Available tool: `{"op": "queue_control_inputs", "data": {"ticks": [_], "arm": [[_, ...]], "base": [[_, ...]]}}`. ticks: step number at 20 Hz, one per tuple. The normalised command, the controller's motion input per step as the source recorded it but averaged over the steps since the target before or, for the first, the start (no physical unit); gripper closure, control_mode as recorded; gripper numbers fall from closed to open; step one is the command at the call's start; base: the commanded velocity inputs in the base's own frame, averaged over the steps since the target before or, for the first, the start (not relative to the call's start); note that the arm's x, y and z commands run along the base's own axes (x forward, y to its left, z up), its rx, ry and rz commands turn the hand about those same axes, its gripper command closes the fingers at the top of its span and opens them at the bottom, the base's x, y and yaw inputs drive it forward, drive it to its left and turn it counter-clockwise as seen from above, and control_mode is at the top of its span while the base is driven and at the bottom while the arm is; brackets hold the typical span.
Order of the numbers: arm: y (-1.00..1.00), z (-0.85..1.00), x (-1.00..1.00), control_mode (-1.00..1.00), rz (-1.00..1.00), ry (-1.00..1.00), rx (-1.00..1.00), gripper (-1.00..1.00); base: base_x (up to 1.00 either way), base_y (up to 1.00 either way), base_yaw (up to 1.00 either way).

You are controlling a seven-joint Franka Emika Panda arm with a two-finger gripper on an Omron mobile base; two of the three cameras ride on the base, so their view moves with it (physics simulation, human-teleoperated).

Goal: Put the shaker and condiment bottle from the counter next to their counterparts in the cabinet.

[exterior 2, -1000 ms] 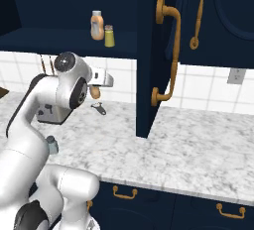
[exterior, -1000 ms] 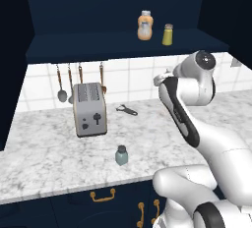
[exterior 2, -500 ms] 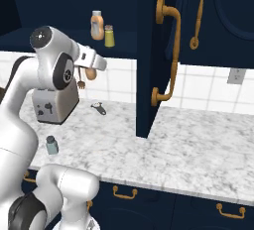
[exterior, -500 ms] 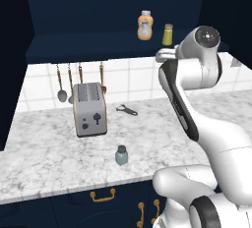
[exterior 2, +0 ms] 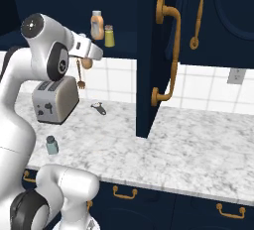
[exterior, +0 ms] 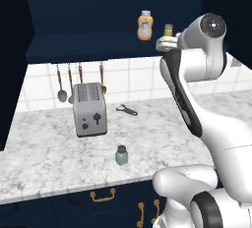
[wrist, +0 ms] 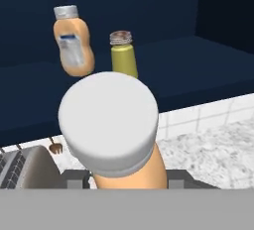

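A white marble counter [exterior: 59,158] with grey veins runs along a white tiled wall, above navy drawers with brass handles [exterior 2: 123,193]. On it stand a silver toaster [exterior: 89,109], a small dark bottle opener [exterior: 127,109] just to the right of it, and the pale teal-grey shaker [exterior: 121,155] with its dark cap, upright near the front edge and well apart from the toaster. Utensils [exterior: 62,83] hang on the tiles behind the toaster. Above the counter the dark navy cabinet [exterior: 74,45] stands open, its door [exterior 2: 154,55] with a long brass handle swung out toward the room in the right base view. On the cabinet's shelf an orange bottle [wrist: 73,39] with a pale label stands upright, and a yellow-green shaker [wrist: 123,55] stands just beside it, also upright.

The gripper [exterior 2: 88,61] is raised to about shelf height, in front of the cabinet opening and over the counter. Its jaws are closed on the condiment bottle [wrist: 116,130], which they clasp around its orange body. In the hand view the bottle's broad white cap faces the camera, so its long axis runs along the gripper's own line, cap end toward the wrist side of the view and body toward the finger tips. The held bottle sits short of the shelf, below and in front of the two items on it
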Motion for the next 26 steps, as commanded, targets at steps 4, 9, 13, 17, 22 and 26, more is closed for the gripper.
{"op": "queue_control_inputs", "data": {"ticks": [4, 9, 13, 17, 22, 26], "arm": [[0.05, 0.63, 0.00, -1.00, 0.00, -0.01, 0.09, 1.00], [0.39, 0.02, 0.04, -1.00, 0.04, -0.02, 0.00, 1.00], [0.23, 0.10, 0.06, -1.00, 0.01, -0.05, 0.01, 1.00], [0.23, 0.00, 0.04, -1.00, 0.04, -0.01, 0.00, 1.00], [0.26, 0.01, 0.15, -1.00, 0.02, 0.00, 0.00, 1.00], [0.20, 0.00, 0.46, -1.00, 0.07, 0.00, 0.00, 1.00]], "base": [[0.00, 0.00, 0.00], [0.00, 0.00, 0.00], [0.00, 0.00, 0.00], [0.00, 0.00, 0.00], [0.00, 0.00, 0.00], [0.00, 0.00, 0.00]]}}
